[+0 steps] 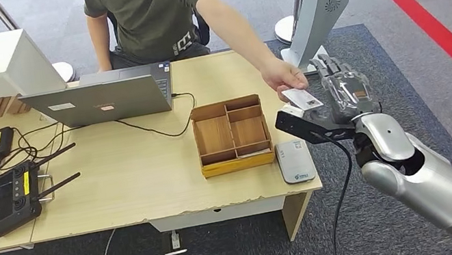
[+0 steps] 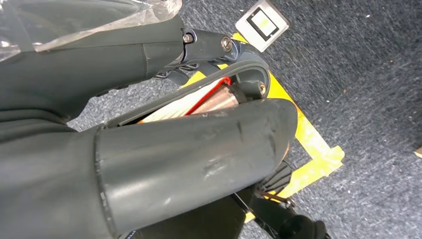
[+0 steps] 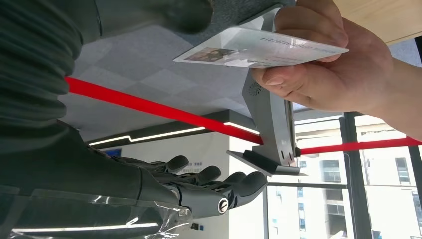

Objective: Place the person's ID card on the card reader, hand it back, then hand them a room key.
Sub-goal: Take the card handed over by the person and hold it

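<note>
White plastic ID card [image 1: 302, 98] sits pinched in the person's hand [image 1: 284, 78], held out just beside the robot's right hand [image 1: 342, 90] — fingers apart, grasping nothing — above the grey flat card reader [image 1: 295, 161] at the wooden table [image 1: 134, 177] edge. Left hand [image 2: 149, 149]: cannot tell.

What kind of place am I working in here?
Probably an office mocked up as a reception desk. A seated person holds out an ID card across a wooden desk with a card reader, a laptop and a divided wooden box.
</note>
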You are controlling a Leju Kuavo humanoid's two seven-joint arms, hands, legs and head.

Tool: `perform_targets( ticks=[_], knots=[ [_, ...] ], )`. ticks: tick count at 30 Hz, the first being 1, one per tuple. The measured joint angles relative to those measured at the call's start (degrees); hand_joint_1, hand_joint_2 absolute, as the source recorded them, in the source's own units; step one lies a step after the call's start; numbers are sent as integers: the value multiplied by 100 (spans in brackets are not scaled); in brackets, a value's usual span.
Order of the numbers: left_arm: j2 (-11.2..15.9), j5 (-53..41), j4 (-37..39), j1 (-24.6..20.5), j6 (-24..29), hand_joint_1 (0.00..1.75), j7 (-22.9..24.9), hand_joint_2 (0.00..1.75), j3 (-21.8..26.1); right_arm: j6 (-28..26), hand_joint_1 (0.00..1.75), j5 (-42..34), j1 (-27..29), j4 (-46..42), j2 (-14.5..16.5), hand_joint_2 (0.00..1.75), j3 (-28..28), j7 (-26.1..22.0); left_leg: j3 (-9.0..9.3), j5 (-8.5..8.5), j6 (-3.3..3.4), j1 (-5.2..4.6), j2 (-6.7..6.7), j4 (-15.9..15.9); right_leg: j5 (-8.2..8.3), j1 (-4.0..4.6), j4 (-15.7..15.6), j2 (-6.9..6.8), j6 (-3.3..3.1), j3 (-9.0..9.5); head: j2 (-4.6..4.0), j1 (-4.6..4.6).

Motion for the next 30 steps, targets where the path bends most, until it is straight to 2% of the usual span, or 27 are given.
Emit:
perform_targets(
  ticks=[30],
  knots=[
    [34,8,0,38,-21,0,80,0,232,-4,175,-51,102,-17,24,175,43,-66,-2,0,0,0,-1,0,0,0,1,0,0,0,1,1]
  ],
)
